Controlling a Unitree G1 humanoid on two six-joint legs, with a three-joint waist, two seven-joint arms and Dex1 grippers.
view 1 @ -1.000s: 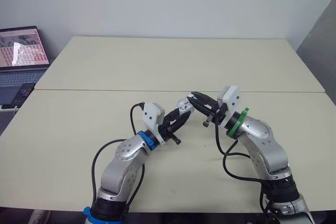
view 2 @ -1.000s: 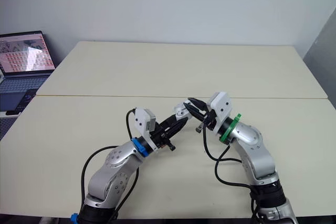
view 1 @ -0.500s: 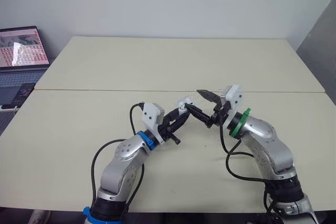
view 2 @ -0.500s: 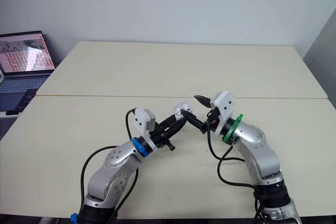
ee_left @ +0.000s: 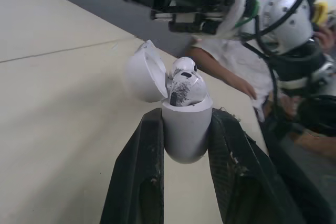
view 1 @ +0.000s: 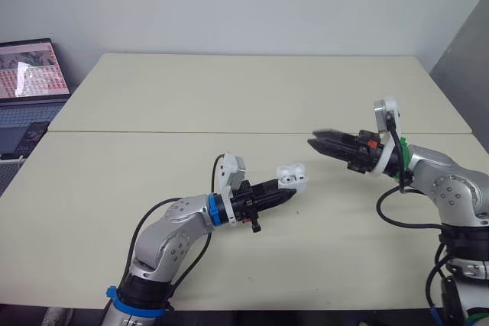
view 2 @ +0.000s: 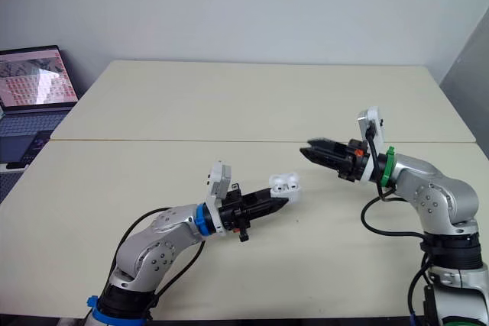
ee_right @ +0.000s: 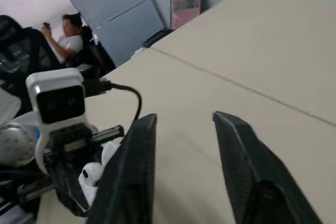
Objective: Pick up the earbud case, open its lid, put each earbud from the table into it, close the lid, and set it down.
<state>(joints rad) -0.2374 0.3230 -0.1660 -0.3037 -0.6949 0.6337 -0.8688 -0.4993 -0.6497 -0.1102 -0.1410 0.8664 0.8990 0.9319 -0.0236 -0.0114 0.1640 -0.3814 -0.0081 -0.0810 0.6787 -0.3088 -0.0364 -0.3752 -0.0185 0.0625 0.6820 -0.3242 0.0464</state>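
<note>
— On the cream table (view 1: 229,97), what do we count?
— One table, one laptop (view 1: 30,74), two grippers, and one earbud case (ee_left: 186,129). Its lid (ee_left: 140,72) is tipped open, and two earbuds (ee_left: 185,80) sit in it.
— And the pincers?
— We see the left gripper (view 1: 284,195) clamped on the case's lower body, holding it over the near part of the table. The right gripper (view 1: 315,139) has its fingers spread, with nothing between them.
— What do we find changed?
— Half a second ago the right gripper's tips were up against the case. Now it is drawn back to the right, well apart, and the left arm reaches lower and flatter.
— What can't we make out?
— The left gripper's fingers cover the case's sides. The picture's edge cuts off the laptop. A seated person (ee_right: 65,40) in the background is too blurred for us to make out the face.
</note>
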